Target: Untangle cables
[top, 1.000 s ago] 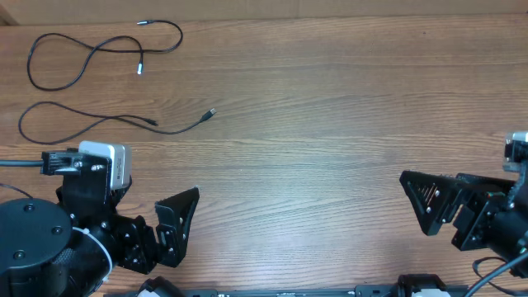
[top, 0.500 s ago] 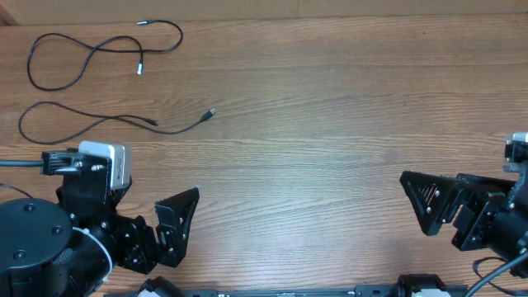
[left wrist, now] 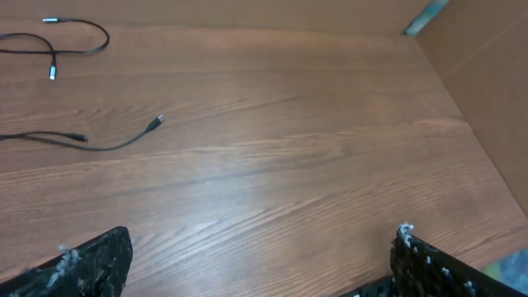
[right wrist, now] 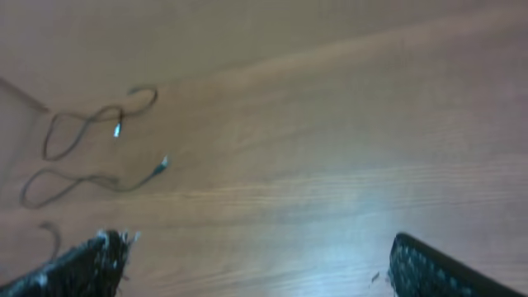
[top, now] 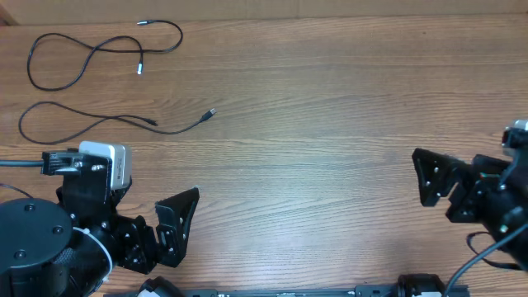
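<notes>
Two thin black cables lie apart at the table's far left. The upper cable (top: 139,69) is a loose loop with silver tips. The lower cable (top: 209,113) curves and ends in a small plug. Both also show in the left wrist view, the upper (left wrist: 52,73) and the lower (left wrist: 155,124), and blurred in the right wrist view, the upper (right wrist: 118,129) and the lower (right wrist: 162,165). My left gripper (top: 148,202) (left wrist: 260,272) is open and empty near the front left, well short of the cables. My right gripper (top: 462,177) (right wrist: 260,272) is open and empty at the right edge.
The wooden table (top: 313,124) stretches between the arms. A brown cardboard wall (left wrist: 487,82) stands along the table's side in the left wrist view. Thick black arm wires (top: 16,163) run at the left edge.
My right gripper has moved a little to the right and away from the front edge, and its wrist view is blurred. The left arm and both cables have not moved.
</notes>
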